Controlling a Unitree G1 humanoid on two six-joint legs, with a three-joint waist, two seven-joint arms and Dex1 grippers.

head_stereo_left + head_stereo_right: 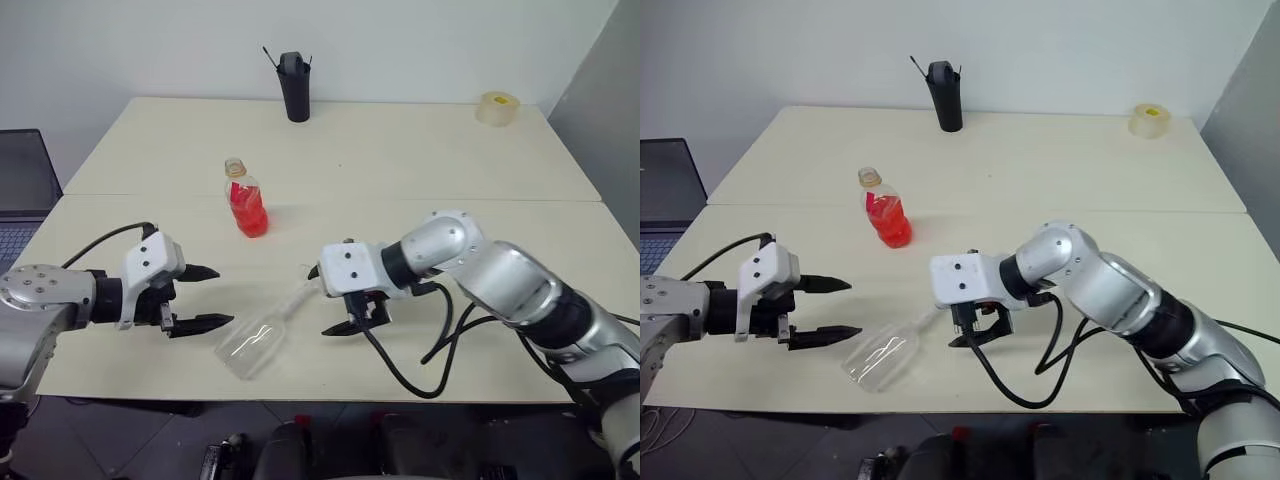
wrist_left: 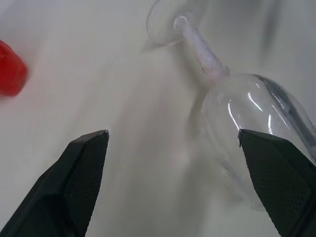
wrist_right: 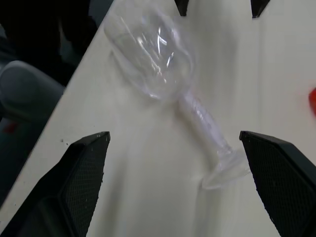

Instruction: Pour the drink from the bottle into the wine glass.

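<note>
Clear stemmed wine glass (image 1: 262, 338) lying on side between both spread, empty grippers: left gripper (image 1: 208, 297), right gripper (image 1: 331, 300); red-filled clear plastic bottle (image 1: 245, 199) upright behind glass.

Head pair high over the table (image 1: 400, 150), wrist cameras low.
Both wrist views close on the fallen wine glass (image 3: 163, 64) from opposite sides.
</note>
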